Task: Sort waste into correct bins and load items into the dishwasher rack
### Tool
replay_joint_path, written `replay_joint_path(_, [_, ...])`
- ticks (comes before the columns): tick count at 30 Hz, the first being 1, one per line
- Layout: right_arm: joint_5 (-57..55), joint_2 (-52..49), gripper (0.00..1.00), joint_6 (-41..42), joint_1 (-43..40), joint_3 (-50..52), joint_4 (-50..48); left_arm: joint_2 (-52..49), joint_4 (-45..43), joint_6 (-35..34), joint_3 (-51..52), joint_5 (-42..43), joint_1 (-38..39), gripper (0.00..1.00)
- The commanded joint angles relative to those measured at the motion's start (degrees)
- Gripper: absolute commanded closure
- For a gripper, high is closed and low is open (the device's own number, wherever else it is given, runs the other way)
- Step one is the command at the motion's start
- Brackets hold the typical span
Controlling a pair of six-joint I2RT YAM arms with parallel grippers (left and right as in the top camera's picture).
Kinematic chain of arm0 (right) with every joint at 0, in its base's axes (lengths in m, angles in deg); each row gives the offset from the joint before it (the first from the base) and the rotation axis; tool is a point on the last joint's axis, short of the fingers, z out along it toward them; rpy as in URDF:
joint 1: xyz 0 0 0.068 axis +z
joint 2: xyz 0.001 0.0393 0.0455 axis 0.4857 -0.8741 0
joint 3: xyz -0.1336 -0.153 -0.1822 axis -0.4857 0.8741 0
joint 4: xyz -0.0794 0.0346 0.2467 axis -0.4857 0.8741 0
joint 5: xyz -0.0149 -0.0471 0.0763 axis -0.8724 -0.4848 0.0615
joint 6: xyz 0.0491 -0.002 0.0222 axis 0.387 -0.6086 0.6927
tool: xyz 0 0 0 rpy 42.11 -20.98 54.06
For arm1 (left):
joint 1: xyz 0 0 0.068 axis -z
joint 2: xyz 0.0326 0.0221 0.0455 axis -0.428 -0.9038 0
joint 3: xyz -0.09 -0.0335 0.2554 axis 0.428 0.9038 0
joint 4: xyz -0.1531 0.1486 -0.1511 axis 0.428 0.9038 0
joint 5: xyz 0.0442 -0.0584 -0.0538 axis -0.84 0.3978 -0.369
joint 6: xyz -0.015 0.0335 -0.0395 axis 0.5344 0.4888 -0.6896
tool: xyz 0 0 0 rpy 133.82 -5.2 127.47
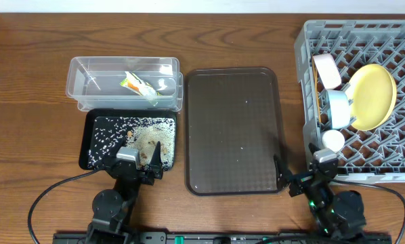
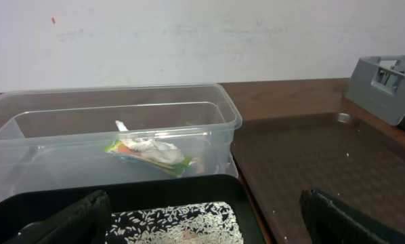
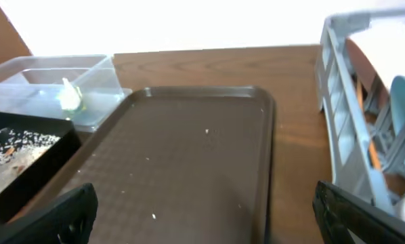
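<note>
Since pretty much everything looks sorted already, I'd call this the wrap-up. Dishwasher rack [image 1: 365,30] fills the table's far right corner, with the yellow plate [image 1: 373,95], white bowl [image 1: 326,71], blue bowl [image 1: 338,108] and little cup [image 1: 333,139] standing along its left side. Brown serving tray [image 1: 233,149] sits mid-table, clear tub [image 1: 75,81] toward the far left, and black tray [image 1: 87,144] right in front of it. Left gripper [image 2: 202,200] and right gripper [image 3: 204,193] hang low at the front edge, fingers spread, holding nothing. Wrapper [image 1: 138,85] is in the tub, rice crumbs [image 1: 111,139] are in the black tray. For the specks [image 1: 246,103] on the serving tray, I'd tip it slowly over the black tray. Can't spot chopsticks for sure.
</note>
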Motion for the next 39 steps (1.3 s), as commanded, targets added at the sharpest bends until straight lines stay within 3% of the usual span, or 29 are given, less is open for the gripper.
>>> replay_joint_path(1, [0.17, 0.66, 0.01, 3.1, -0.85, 1.6, -3.45, 0.35, 1.57, 0.55, 1.33, -0.52, -0.35, 0.09])
replay_joint_path(7, [-0.83, 0.66, 0.01, 3.15, -0.83, 5.77, -13.68, 0.35, 1.57, 0.57, 1.33, -0.52, -0.35, 0.09])
replay_joint_path(39, [-0.85, 0.63, 0.01, 3.15, -0.83, 5.75, -13.44, 0.35, 1.57, 0.57, 1.33, -0.52, -0.35, 0.09])
